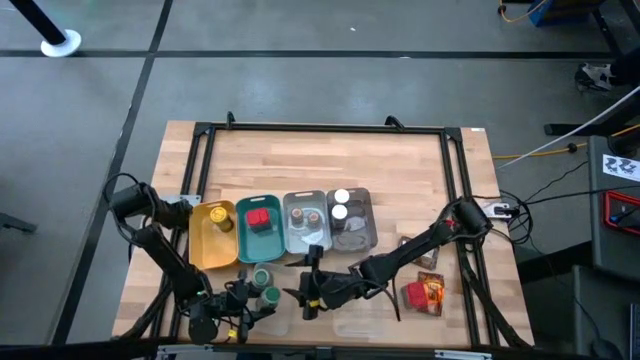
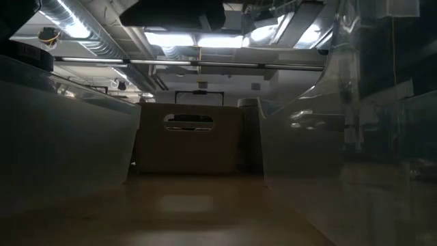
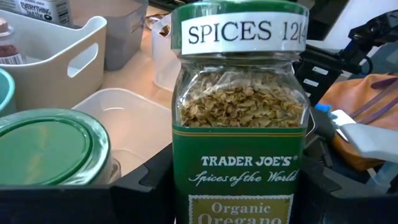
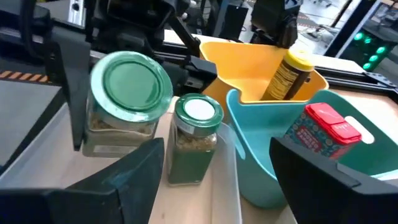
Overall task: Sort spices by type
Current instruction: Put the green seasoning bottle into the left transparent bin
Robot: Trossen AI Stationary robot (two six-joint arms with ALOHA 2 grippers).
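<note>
My left gripper (image 1: 243, 312) sits at the near edge of the table, L of centre, fingers clamped on a green-capped oregano jar (image 3: 239, 124) w/ a white "SPICES" label on the cap rim. Jar is upright between my fingers. Just beside it stands a second green-lidded jar (image 3: 46, 146), also upright, in a clear bin in front of the trays.

Moving R along the tray row: yellow tray (image 1: 206, 245) holds a yellow-labelled jar (image 4: 289, 76) leaning on its wall. Teal tray (image 1: 243, 235) next, w/ a red box (image 1: 259, 219) inside. Then a grey tray (image 1: 290, 232) w/ brown-capped jars (image 1: 304, 215), and a second grey tray (image 1: 364, 222) w/ white-capped jars (image 1: 340, 204).

My right gripper (image 1: 309, 292) is near the front edge, about mid-table, just R of the green jars and in front of the trays, fingers apart, holding nothing, pointing toward the two green jars.

Further R, beside my right arm, red-orange pouches (image 1: 425, 293) lie flat on the wood, well apart from the trays.
</note>
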